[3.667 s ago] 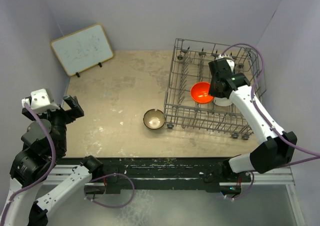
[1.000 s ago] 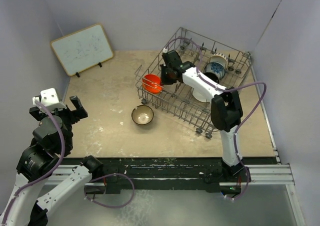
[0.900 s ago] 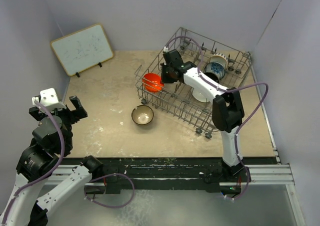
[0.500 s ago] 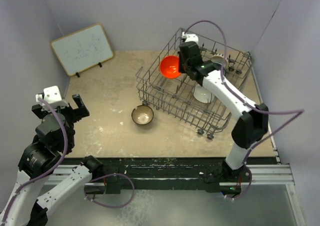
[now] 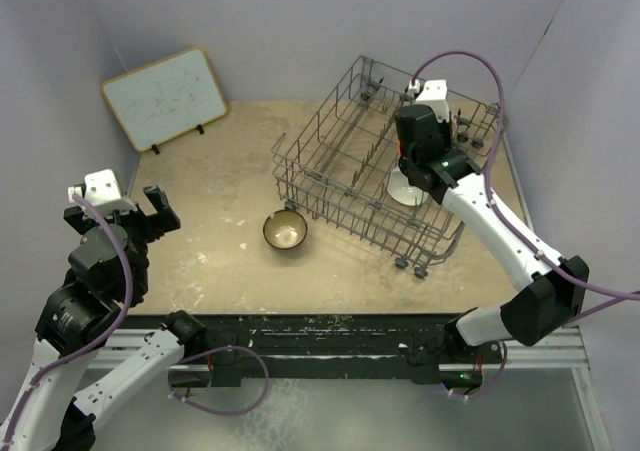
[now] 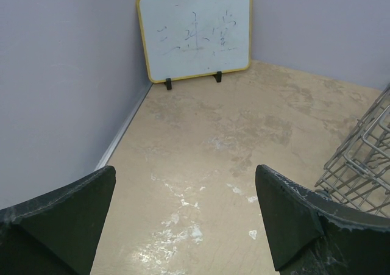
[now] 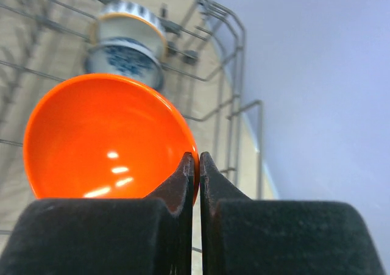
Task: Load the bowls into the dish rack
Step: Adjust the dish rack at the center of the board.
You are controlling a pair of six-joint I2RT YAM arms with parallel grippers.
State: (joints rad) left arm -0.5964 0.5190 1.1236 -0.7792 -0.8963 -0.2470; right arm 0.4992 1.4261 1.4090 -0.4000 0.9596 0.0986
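Observation:
The grey wire dish rack [image 5: 345,176] stands askew at the right of the table. My right gripper [image 5: 412,146] hangs over its far right part and hides the orange-red bowl from the top view. In the right wrist view the gripper [image 7: 196,165] is shut on the rim of the orange-red bowl [image 7: 103,135], above the rack's wires [image 7: 241,55]. A blue-and-white bowl [image 7: 125,40] lies in the rack beyond it. A white bowl [image 5: 405,188] sits in the rack. A brown bowl with cream inside [image 5: 285,231] stands on the table before the rack. My left gripper [image 5: 150,211] [image 6: 186,177] is open and empty at the left.
A white board with a yellow frame [image 5: 165,96] [image 6: 195,34] leans on the back left wall. A corner of the rack [image 6: 365,159] shows at the right of the left wrist view. Purple walls close in the table.
The rack was dragged and turned leftward. My right gripper then lifted the orange-red bowl from the rack's left corner and carried it to the far right. The left arm barely moved.

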